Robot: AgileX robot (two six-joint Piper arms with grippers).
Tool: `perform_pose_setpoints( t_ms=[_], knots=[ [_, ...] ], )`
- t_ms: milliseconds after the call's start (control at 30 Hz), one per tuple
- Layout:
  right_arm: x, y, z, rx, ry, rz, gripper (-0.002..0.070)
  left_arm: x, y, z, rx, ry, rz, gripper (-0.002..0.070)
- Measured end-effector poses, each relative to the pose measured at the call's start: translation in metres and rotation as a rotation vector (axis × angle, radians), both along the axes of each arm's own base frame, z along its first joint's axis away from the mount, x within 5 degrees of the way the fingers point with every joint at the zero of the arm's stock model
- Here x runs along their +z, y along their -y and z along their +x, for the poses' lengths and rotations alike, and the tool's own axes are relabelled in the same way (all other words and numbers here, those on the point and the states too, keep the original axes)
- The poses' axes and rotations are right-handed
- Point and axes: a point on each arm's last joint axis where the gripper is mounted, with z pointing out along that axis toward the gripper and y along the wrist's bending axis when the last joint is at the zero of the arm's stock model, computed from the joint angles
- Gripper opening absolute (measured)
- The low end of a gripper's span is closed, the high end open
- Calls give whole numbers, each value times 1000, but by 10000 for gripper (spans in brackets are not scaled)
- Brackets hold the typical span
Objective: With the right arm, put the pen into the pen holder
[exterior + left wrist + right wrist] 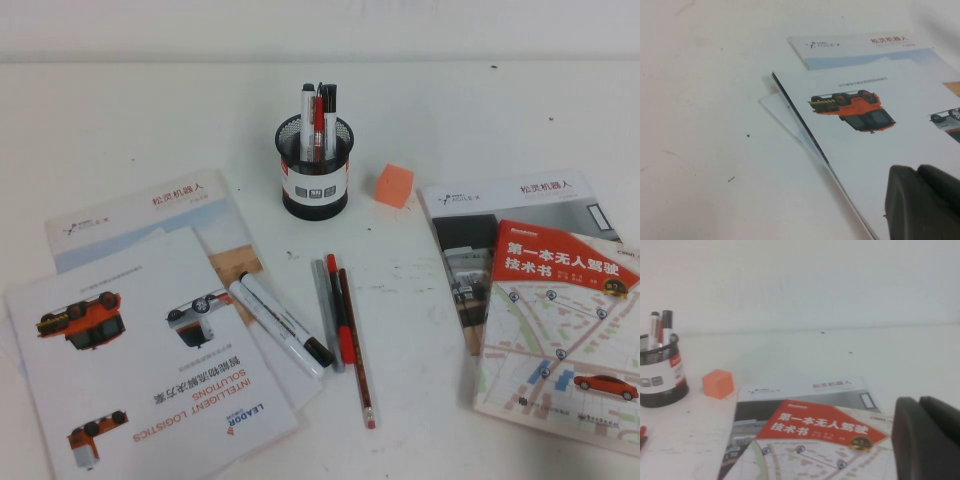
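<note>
White brochures [150, 340] lie under the left gripper [920, 175], which is closed and empty. Two thick markers [280, 322] and a red pen [340, 310] rest further right on the table [120, 110]. Behind them, the pen [307, 122] stands upright in the pen holder [315, 185], so the task looks finished. The right gripper [920, 405] hovers closed and empty in front of the booklet [815, 430], well apart from the holder

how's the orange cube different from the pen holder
The orange cube is a solid, plain-faced block; the pen holder is a round black mesh cup with a white label band. The cube is shorter and holds nothing; the holder stands taller with several pens in it. Both rest upright on the white table, side by side but apart.
</note>
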Motion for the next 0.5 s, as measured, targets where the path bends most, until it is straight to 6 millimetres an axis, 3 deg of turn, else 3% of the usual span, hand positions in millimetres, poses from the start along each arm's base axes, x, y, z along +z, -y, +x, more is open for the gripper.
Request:
perform_pose_setpoints(
  t_ms=[500],
  knots=[
    [-10,1,-10,-18,-63,4,-19,0,0,0,0,0,0,-3]
  ],
)
